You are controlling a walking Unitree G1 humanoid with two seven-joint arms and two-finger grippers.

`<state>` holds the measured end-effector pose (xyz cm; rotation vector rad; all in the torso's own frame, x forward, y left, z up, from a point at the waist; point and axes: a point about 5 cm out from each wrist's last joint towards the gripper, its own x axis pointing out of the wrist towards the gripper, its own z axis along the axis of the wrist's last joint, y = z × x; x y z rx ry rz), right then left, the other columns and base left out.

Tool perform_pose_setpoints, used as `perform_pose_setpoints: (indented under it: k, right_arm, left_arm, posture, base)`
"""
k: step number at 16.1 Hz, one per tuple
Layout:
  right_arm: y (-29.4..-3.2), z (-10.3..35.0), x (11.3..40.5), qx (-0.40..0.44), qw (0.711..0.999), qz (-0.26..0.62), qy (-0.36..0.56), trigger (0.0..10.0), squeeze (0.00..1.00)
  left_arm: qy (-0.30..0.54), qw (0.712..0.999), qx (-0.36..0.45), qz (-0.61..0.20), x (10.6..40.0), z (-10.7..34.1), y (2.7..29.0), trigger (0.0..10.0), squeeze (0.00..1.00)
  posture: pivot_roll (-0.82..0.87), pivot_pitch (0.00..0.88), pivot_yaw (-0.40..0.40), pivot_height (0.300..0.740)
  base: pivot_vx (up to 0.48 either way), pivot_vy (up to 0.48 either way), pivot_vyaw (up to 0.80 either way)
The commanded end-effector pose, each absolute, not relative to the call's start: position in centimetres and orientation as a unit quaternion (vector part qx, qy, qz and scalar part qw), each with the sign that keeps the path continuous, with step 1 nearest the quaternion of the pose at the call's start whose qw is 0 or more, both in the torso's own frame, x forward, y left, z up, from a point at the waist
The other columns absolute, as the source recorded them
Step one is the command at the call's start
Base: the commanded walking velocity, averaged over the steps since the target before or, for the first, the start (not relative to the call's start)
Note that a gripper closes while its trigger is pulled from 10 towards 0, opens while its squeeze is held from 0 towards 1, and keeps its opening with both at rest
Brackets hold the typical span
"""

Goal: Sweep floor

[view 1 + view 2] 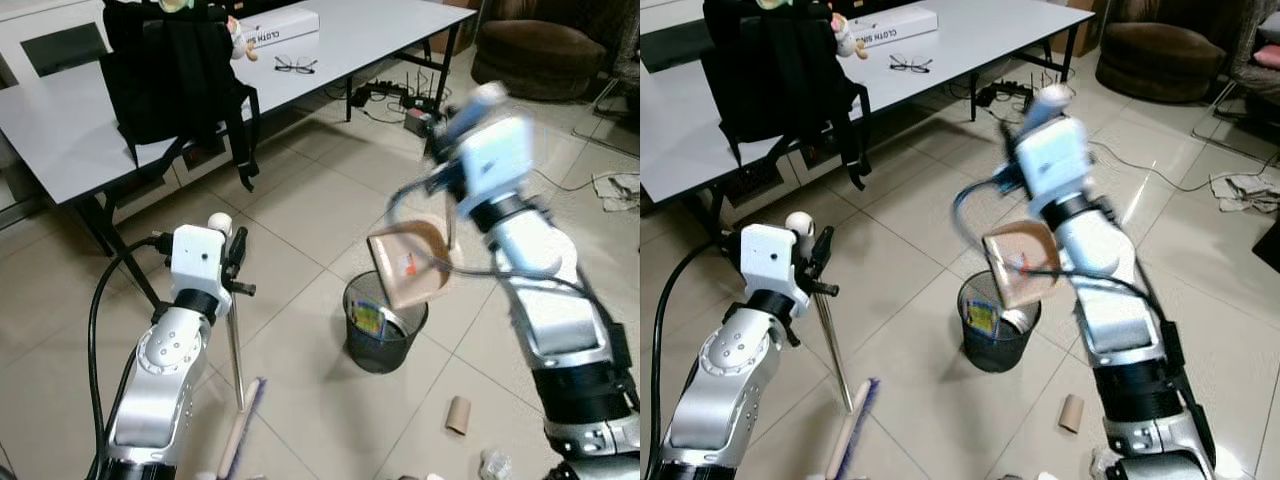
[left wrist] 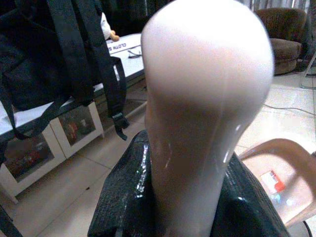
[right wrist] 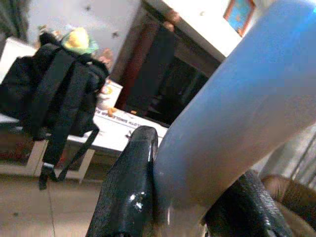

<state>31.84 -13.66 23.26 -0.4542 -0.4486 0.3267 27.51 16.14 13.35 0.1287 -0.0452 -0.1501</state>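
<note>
I see the broom (image 1: pixel 238 352), a thin metal pole with a rounded white knob, clenched between the glossy black fingers (image 2: pixel 123 197) of my left gripper (image 1: pixel 236 255); its bristle head (image 1: pixel 854 425) rests on the tiled floor (image 1: pixel 300 210) below them, partly cut off. My right gripper (image 3: pixel 190 197) is clamped on a smooth blue handle (image 3: pixel 237 108), and a tan plastic dustpan (image 1: pixel 408 265) hangs tilted beneath those fingers, over a black mesh bin (image 1: pixel 384 335). A cardboard tube (image 1: pixel 458 414) lies nearer than the bin, to its right. The right arm is motion-blurred.

pale tiled floor (image 1: pixel 300 215), white table (image 1: pixel 70 130), brown armchair (image 1: pixel 535 55).
</note>
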Motion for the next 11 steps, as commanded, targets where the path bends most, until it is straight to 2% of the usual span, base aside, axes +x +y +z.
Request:
perform_pose_setpoints:
  k: [1, 4, 7, 8, 9, 11]
  right_arm:
    - [-13.1, 25.0, 31.0, -0.26, 0.91, 0.171, -0.273, 10.0, 0.0]
    - [-13.5, 25.7, 31.0, -0.288, 0.902, 0.149, -0.286, 10.0, 0.0]
    - [-14.6, 29.8, 30.9, -0.097, 0.941, 0.108, -0.306, 10.0, 0.0]
    - [-14.5, 30.1, 30.9, -0.071, 0.943, 0.11, -0.305, 10.0, 0.0]
    - [-14.1, 31.2, 30.7, 0.003, 0.943, 0.126, -0.309, 10.0, 0.0]
    - [-13.5, 31.4, 30.6, 0.034, 0.943, 0.135, -0.304, 10.0, 0.0]
  left_arm:
    - [-0.037, 0.994, 0.072, -0.073, 27.5, 13.9, 16.3, 10.0, 0.0]
    - [-0.036, 0.994, 0.073, -0.074, 27.4, 13.8, 16.3, 10.0, 0.0]
    - [-0.028, 0.991, 0.086, -0.094, 27.4, 14.3, 16.1, 10.0, 0.0]
    - [-0.028, 0.99, 0.095, -0.099, 27.4, 14.4, 16.0, 10.0, 0.0]
    - [-0.04, 0.988, 0.109, -0.102, 27.5, 15.0, 16.3, 10.0, 0.0]
    - [-0.05, 0.988, 0.11, -0.092, 27.7, 15.7, 16.8, 10.0, 0.0]
  posture:
    - [-0.05, 0.0, 0.031, 0.74]
    - [-0.05, 0.0, 0.034, 0.74]
    - [-0.05, 0.0, 0.041, 0.74]
    - [-0.05, 0.0, 0.041, 0.74]
    - [-0.05, 0.0, 0.045, 0.74]
    - [-0.05, 0.0, 0.047, 0.74]
  base:
    - [0.0, 0.0, 0.0]
    - [0.0, 0.0, 0.0]
    - [0.0, 0.0, 0.0]
    - [0.0, 0.0, 0.0]
    - [0.0, 0.0, 0.0]
    - [0.0, 0.0, 0.0]
